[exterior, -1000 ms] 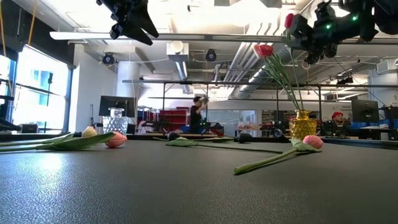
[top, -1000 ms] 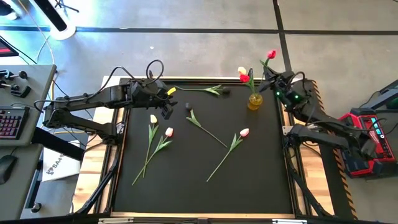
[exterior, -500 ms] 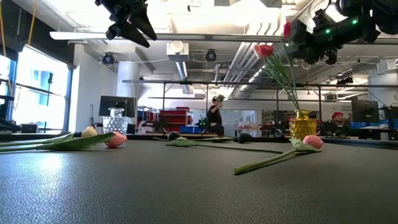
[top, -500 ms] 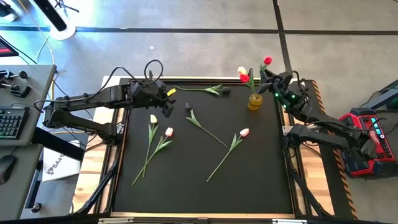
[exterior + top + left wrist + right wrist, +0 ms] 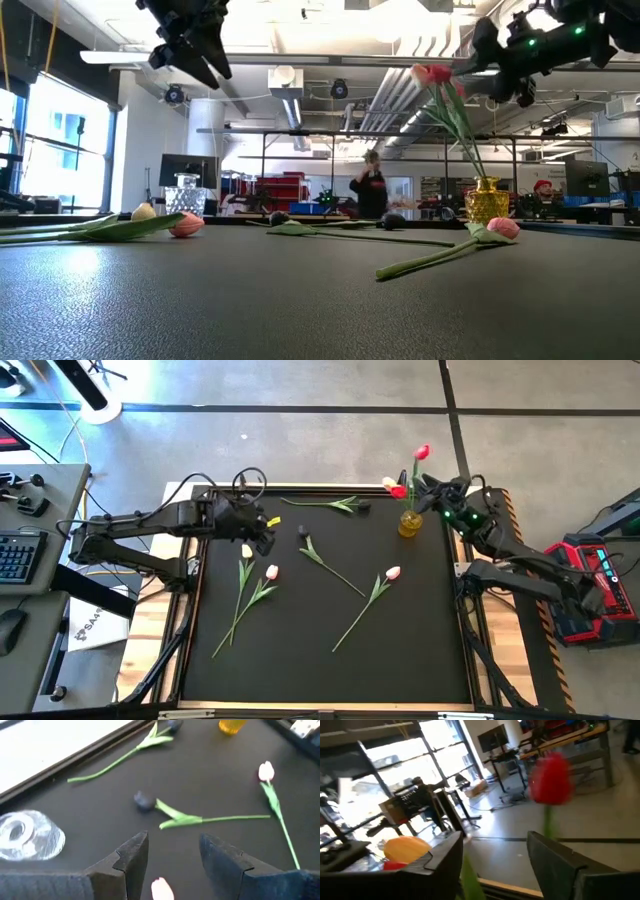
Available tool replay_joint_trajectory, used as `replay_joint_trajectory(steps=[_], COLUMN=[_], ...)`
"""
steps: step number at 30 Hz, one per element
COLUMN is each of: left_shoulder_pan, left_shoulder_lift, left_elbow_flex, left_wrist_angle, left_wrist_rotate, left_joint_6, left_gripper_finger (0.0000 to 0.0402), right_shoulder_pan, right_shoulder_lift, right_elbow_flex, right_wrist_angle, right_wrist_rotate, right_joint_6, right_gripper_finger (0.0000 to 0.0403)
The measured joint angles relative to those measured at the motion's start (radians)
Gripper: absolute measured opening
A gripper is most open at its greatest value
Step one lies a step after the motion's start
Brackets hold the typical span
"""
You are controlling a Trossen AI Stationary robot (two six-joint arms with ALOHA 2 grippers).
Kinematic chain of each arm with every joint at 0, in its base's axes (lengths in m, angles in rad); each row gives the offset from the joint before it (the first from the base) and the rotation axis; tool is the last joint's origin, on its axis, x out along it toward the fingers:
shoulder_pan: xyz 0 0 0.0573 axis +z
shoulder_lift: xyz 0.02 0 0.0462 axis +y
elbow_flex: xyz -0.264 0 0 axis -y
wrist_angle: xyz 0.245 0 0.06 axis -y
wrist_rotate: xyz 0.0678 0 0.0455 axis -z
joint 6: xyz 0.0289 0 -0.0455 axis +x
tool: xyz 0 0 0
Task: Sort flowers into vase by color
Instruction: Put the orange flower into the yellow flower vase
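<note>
- Yellow vase [image 5: 409,523], standing upright near the table's far right corner; it holds three tulips: a red tulip [image 5: 422,452] whose head leans out past the table edge, a second red head [image 5: 399,491] and a pale yellow head [image 5: 388,483] lower down beside it.
- Right gripper [image 5: 428,491], raised just beside the vase stems; in the right wrist view its fingers [image 5: 559,857] stand apart, with the red tulip's stem behind the right one and not pinched, so the pincer is released.
- Left gripper [image 5: 262,537], hovering above the table's left side over the yellow tulip [image 5: 246,551]; the left wrist view shows its fingers [image 5: 131,855] spread and grasping nothing.
- Loose tulips lying flat on the black table [image 5: 320,650]: the yellow tulip and a pink tulip [image 5: 271,572] side by side at the left, stems crossing; a dark tulip [image 5: 302,532] near the centre; a second pink tulip [image 5: 393,573] right of centre; another dark tulip [image 5: 364,506] along the far edge, near the vase.
- Clear glass vase [image 5: 27,835], seen in the left wrist view at the table's edge, holding no flowers.
- Person [image 5: 371,190], standing in the room behind the table, in the low view.
</note>
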Motion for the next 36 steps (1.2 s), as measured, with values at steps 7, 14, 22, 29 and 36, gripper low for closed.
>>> replay_joint_trajectory(steps=[7,14,22,29,36], left_shoulder_pan=[-0.066,-0.123,-0.139,-0.108,-0.062], left_shoulder_lift=[0.000,0.001,0.001,0.001,0.001], left_elbow_flex=[-0.045,-0.194,-0.356,-0.472,-0.540], left_wrist_angle=[-0.015,0.026,0.010,0.038,0.067], left_wrist_rotate=[-0.003,0.007,0.089,0.081,0.059], left_joint_6=[-0.068,-0.170,-0.459,-0.606,-0.603], left_gripper_finger=[0.0165,0.0165,0.0165,0.0165,0.0165], right_shoulder_pan=[0.019,0.044,0.132,0.190,0.224], right_shoulder_lift=[-0.101,-0.132,-0.109,-0.067,-0.060], right_elbow_flex=[0.001,0.002,0.002,0.002,0.002], right_wrist_angle=[0.055,0.132,0.127,0.126,0.128], right_wrist_rotate=[-0.027,-0.135,-0.167,-0.167,-0.167], right_joint_6=[-0.008,0.038,0.056,0.063,0.071], right_gripper_finger=[0.0209,0.0209,0.0208,0.0208,0.0208])
